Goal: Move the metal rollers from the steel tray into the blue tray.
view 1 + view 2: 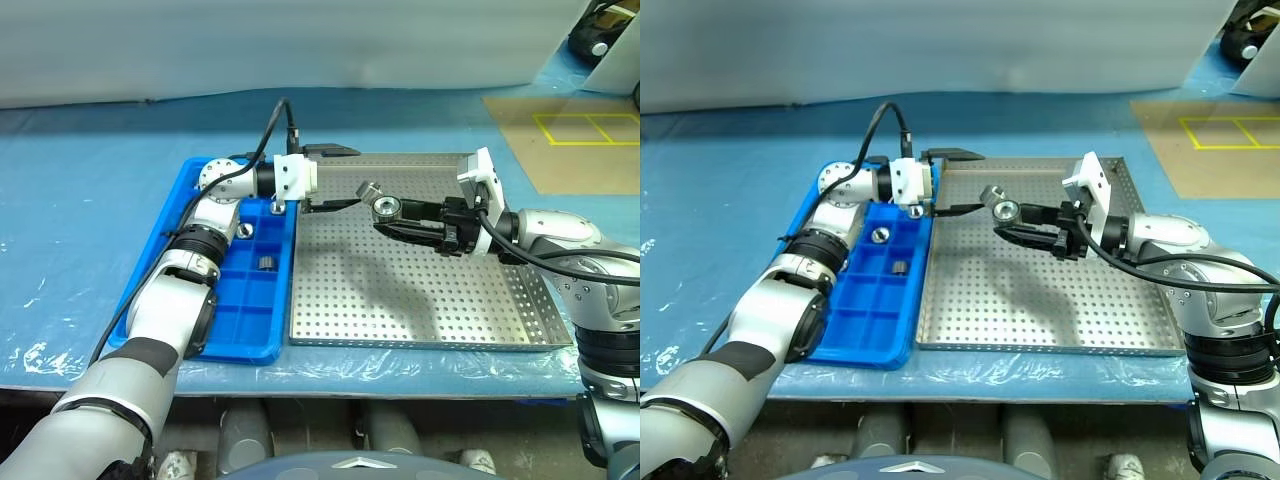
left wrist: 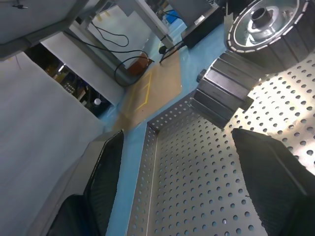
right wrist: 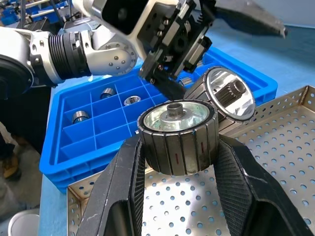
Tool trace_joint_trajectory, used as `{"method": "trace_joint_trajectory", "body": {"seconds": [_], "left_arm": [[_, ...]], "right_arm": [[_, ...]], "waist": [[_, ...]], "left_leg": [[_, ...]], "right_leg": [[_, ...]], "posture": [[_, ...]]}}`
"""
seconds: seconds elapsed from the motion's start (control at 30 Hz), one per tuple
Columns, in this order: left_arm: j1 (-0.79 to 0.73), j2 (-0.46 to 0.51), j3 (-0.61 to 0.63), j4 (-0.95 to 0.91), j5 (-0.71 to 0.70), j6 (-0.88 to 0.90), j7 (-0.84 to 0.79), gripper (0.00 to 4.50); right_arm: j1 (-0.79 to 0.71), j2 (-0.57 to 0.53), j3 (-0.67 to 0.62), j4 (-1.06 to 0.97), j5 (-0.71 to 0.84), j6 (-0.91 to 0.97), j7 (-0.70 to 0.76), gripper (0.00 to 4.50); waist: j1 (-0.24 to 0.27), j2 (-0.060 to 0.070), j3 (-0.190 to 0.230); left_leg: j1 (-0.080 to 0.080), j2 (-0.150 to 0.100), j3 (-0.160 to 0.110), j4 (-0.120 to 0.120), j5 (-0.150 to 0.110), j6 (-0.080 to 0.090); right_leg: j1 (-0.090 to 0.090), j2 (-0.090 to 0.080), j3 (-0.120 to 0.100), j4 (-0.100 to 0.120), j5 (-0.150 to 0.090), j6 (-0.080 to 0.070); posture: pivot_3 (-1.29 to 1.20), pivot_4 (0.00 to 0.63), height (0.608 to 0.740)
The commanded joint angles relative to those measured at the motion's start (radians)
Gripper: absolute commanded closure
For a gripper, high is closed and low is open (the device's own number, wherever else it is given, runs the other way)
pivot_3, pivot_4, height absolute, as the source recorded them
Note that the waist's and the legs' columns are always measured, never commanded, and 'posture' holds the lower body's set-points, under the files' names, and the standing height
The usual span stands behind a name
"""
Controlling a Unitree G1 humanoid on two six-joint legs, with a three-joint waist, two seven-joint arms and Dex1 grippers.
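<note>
Right gripper [image 3: 177, 162]: clamped on a metal roller [image 3: 177, 135], above the steel tray [image 1: 430, 310].
Left gripper [image 1: 335, 178]: fingers apart, empty, facing the held roller.
Blue tray [image 1: 235, 320]: beneath the left wrist; holds rollers.

A table [image 1: 90, 230] covered by a light blue sheet [image 1: 60, 190] is seen. Two trays are set directly on the sheet, side by side and touching: the blue tray [image 1: 262, 345] on the left, the steel tray [image 1: 420, 320] on the right. A brown mat [image 1: 575, 150] with yellow lines is laid at the far right.
</note>
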Motion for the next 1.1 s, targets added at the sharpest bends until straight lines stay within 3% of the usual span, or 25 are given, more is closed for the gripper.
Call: {"method": "trace_joint_trajectory", "body": {"seconds": [0.03,0.23,0.8,0.9,1.0,1.1], "left_arm": [[-0.005,0.003,0.011,-0.032,-0.047,0.030,-0.036,0.79],[0.034,-0.014,-0.014,-0.109,-0.081,0.076,-0.108,0.79],[0.044,-0.016,-0.024,-0.126,-0.074,0.091,-0.114,0.79],[0.044,-0.016,-0.023,-0.129,-0.084,0.103,-0.129,1.43],[0.047,-0.012,-0.027,-0.134,-0.067,0.109,-0.113,2.41],[0.048,-0.013,-0.028,-0.138,-0.068,0.110,-0.112,2.41]], "right_arm": [[-0.027,0.003,-0.010,-0.013,0.020,-0.007,0.004,2.88],[-0.037,0.009,0.000,-0.010,0.015,-0.010,0.003,2.88],[-0.049,0.031,0.035,-0.017,0.011,-0.008,0.003,2.88],[-0.050,0.032,0.036,-0.014,0.008,-0.012,0.003,2.88],[-0.051,0.033,0.038,-0.012,0.005,-0.014,0.002,2.88],[-0.053,0.035,0.040,-0.010,0.001,-0.017,0.002,2.88]], "waist": [[0.002,0.000,0.000],[0.003,0.000,0.000],[0.003,0.000,0.000],[0.003,0.000,0.000],[0.003,0.000,0.000],[0.003,0.000,0.000]], "left_leg": [[0.000,0.000,0.000,0.000,0.000,0.000],[0.000,0.000,0.000,0.000,0.000,0.000],[0.000,0.000,0.000,0.001,0.000,0.000],[0.000,0.000,0.000,0.001,0.000,0.000],[0.000,0.000,0.000,0.001,0.000,0.000],[0.000,0.000,0.000,0.001,0.000,0.000]], "right_leg": [[0.000,0.000,0.000,0.000,0.000,0.000],[0.000,0.000,0.000,0.000,0.000,0.000],[0.000,0.000,0.000,0.001,0.000,0.000],[0.000,0.000,0.000,0.001,0.000,0.000],[0.000,0.000,0.000,0.001,0.000,0.000],[0.000,0.000,0.000,0.001,0.000,0.000]], "posture": [[-0.27,0.150,0.740],[-0.27,0.150,0.740],[-0.27,0.150,0.740],[-0.27,0.150,0.740],[-0.26,0.150,0.740],[-0.26,0.150,0.740]]}}
